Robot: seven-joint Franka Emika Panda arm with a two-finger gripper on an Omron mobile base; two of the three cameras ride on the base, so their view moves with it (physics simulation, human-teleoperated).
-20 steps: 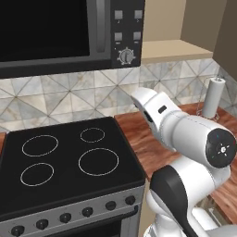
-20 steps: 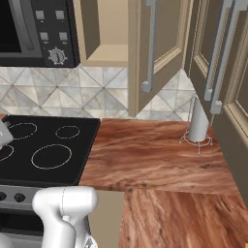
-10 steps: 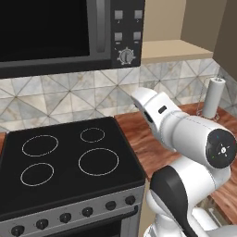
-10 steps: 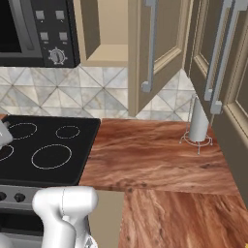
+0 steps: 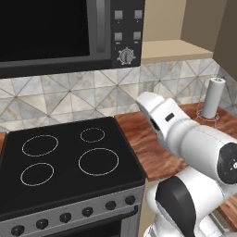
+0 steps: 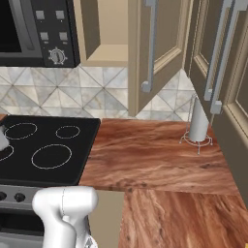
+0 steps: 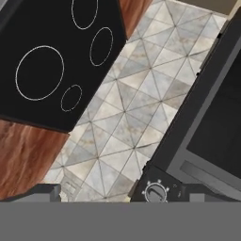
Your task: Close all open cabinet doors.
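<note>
While the cabinet door (image 6: 157, 53) hangs ajar above the worktop's (image 6: 160, 160) back edge | paper-towel roll (image 6: 198, 121) just beside it; gripper (image 7: 117, 190) jaws apart, holding nothing, apparently facing the tiled wall (image 7: 136, 108) beside the microwave (image 7: 207, 117)

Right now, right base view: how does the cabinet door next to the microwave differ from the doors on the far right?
The swung-out cabinet door stands open, edge toward the camera, baring the shelf behind it; the right-hand doors look closer to their frames, though I cannot tell if fully shut. The open one hangs over the counter; the others sit beside the paper towel holder. Both: beige panels, silver bar handles.
</note>
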